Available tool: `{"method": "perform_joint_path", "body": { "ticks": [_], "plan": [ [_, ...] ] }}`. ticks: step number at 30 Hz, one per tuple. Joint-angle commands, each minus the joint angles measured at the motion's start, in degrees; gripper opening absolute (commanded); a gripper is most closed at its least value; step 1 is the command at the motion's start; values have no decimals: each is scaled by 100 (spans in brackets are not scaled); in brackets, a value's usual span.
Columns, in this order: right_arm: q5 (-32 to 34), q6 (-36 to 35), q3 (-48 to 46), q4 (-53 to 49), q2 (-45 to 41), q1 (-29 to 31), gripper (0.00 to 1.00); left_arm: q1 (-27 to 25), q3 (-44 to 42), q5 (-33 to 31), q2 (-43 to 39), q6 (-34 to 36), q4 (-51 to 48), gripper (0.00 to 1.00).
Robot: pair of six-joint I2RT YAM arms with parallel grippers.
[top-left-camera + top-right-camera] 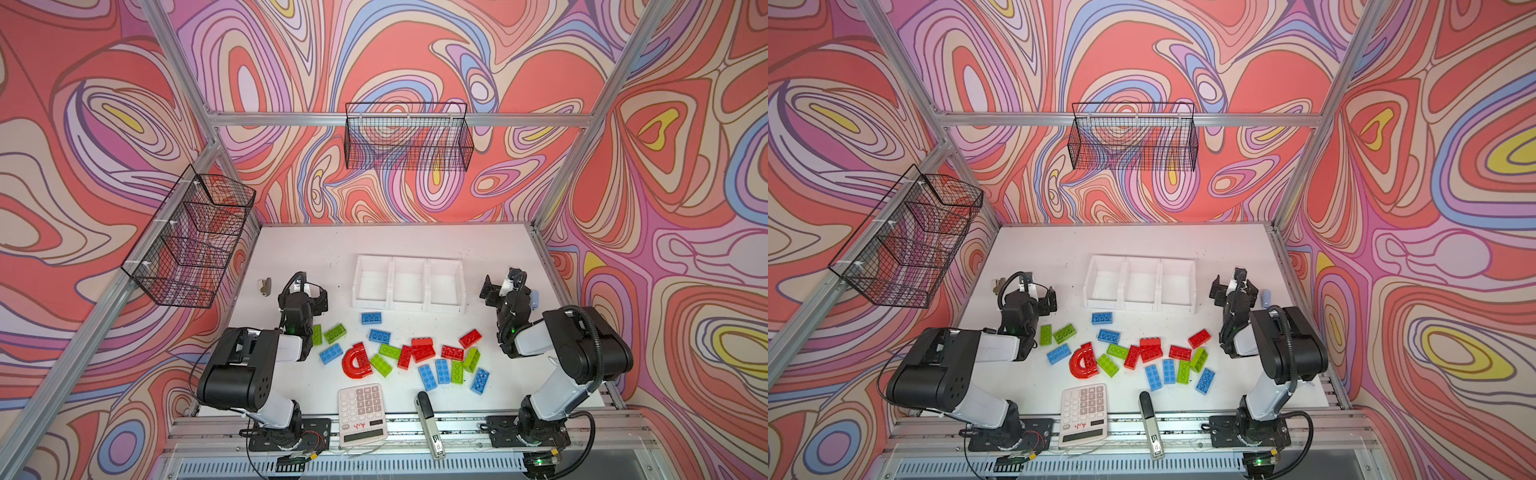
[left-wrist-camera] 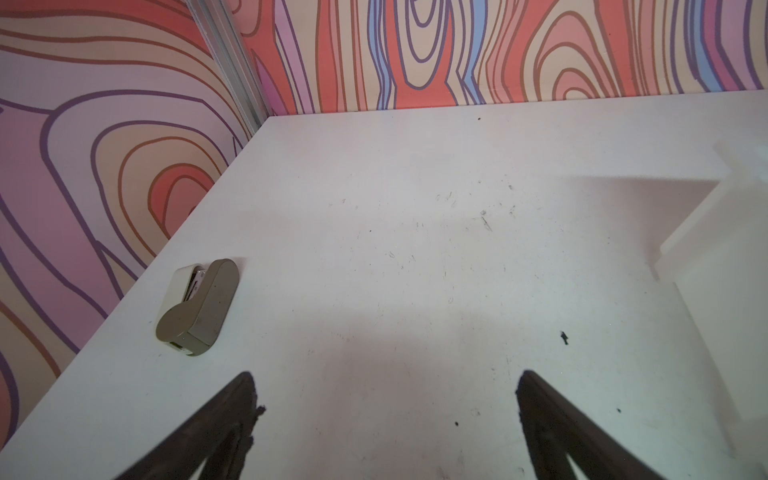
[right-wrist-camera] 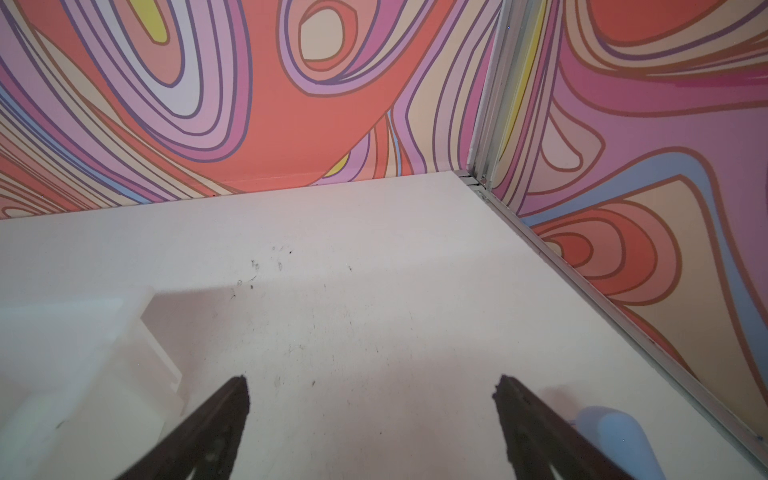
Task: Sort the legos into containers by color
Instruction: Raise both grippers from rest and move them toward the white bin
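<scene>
Several red, blue and lime green legos lie scattered across the front middle of the white table in both top views, among them a blue brick (image 1: 371, 318), a green brick (image 1: 335, 333) and a red D-shaped arch (image 1: 356, 360) (image 1: 1084, 360). Behind them stand the containers (image 1: 409, 306) (image 1: 1142, 306), three joined white bins, all empty. My left gripper (image 1: 311, 289) (image 2: 386, 378) hovers open left of the bins, over bare table. On the other side of the bins my right gripper (image 1: 500, 286) (image 3: 372, 379) is open too, with nothing between its fingers.
A white-pink calculator (image 1: 363, 413) and a black-grey stapler (image 1: 430, 424) lie at the front edge. A small beige stapler (image 2: 199, 305) sits near the left wall. A pale blue object (image 3: 619, 436) lies by the right gripper. Black wire baskets (image 1: 189, 241) (image 1: 409, 139) hang on the walls.
</scene>
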Motion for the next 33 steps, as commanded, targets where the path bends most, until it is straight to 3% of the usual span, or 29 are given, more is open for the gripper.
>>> {"method": "perform_joint_path", "body": {
  "ticks": [1,12,18,22,24,26,28,30,33],
  "plan": [
    [-32,2,72,-12,48,-1,98,36,54,87,17,-50,-11,100],
    [-67,17,88,-39,57,-10,98,100,92,243,6,-76,-105,100],
    [-92,-8,66,-5,7,-54,83,97,41,113,-58,-55,-10,74],
    [364,209,1204,-2685,-679,-54,80,91,533,-305,-1048,-262,-1798,71],
    [245,343,1808,-3889,-902,-40,76,85,945,-531,-1368,-289,-2494,68],
    [46,774,2251,-4912,-1083,8,73,82,1719,-793,-1530,-810,-3893,67],
    [39,1000,2519,-5726,-1257,208,71,70,2382,-282,-1505,-1249,-5119,63],
    [49,1238,2669,-6544,-1519,437,71,-98,2668,219,-1454,-1517,-5623,62],
    [-138,1955,2675,-7625,-2010,506,70,-651,2823,193,-1410,-1565,-5926,63]
  ]
}}
